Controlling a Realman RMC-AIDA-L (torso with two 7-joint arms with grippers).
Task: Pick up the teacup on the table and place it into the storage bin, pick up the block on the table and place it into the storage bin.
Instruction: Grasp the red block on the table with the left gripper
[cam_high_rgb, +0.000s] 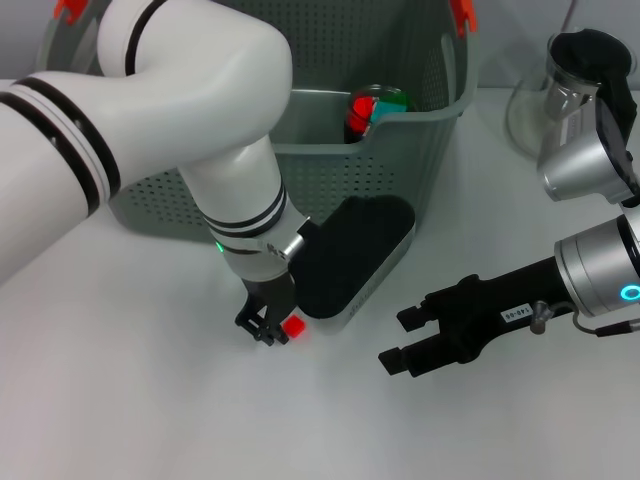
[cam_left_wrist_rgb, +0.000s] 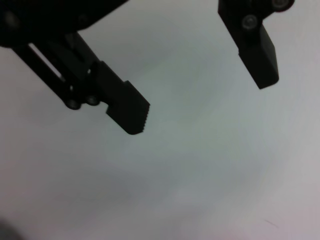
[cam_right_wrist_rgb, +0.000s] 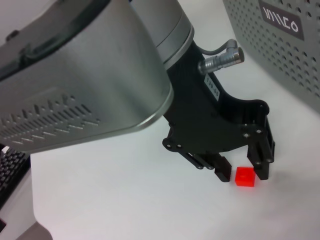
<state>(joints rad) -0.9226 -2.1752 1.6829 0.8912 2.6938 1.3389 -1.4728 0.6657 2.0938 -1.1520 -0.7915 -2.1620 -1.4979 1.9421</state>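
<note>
Down low, left gripper (cam_high_rgb: 274, 333) jaws parted beside red block (cam_high_rgb: 294, 326), right gripper (cam_high_rgb: 403, 338) jaws open

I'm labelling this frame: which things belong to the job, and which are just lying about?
Job: red block; left gripper, jaws just beside it; storage bin; red-and-green item inside it, perhaps the teacup.
Lying about: glass jug; black pad against the bin; right gripper, idle beside it.
</note>
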